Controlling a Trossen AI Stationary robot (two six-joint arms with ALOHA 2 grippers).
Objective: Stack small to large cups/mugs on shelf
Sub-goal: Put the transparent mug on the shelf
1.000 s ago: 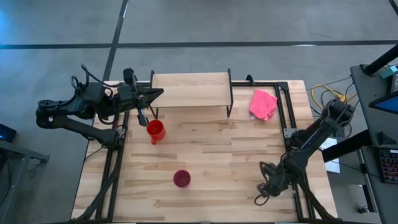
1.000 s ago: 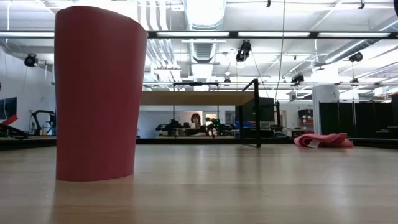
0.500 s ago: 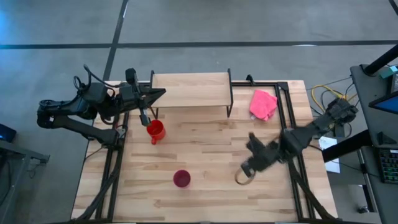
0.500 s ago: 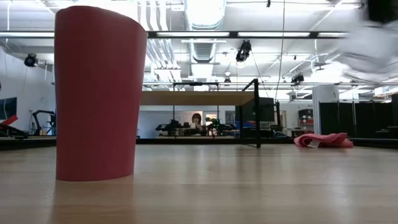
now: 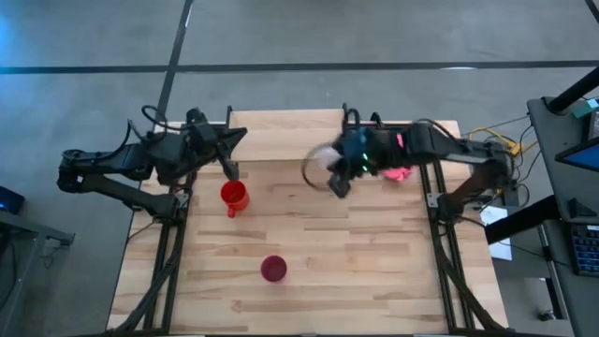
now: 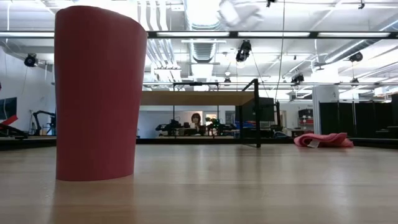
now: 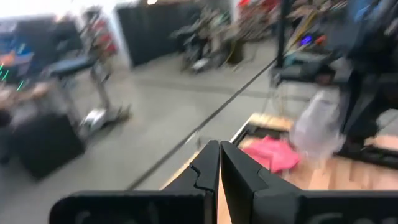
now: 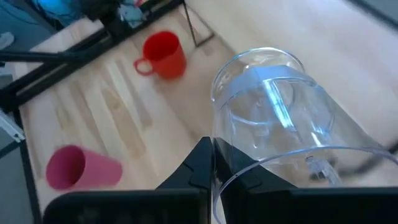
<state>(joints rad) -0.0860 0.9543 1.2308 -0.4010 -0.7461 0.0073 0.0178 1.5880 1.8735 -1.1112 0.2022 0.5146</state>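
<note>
Overhead and wrist views of the two-arm rig during the cup-stacking task. The right gripper, which half a second earlier was over the right-hand middle of the table, now reaches across to the far edge and sits at the right end of the shelf. Its fingers are clamped on the rim of the glass cup, which is carried tilted and blurred by motion in the high view. By judgement, the smallest vessel is on its way to the shelf, so the first placement of the sequence is in hand and not yet finished; whether the cup touches the wooden top cannot be told.

The left gripper, fingers pressed together on nothing, has shifted only slightly and waits at the far-left corner beside the shelf's left end. The red mug stands on the table just in front of that end, handle toward the near edge. The magenta tumbler stands near the middle of the near edge; in the low view it fills the left foreground and hides the mug.

The pink cloth at the far right is largely covered by the right arm. The low view shows the cup only as a smear at the upper margin.
</note>
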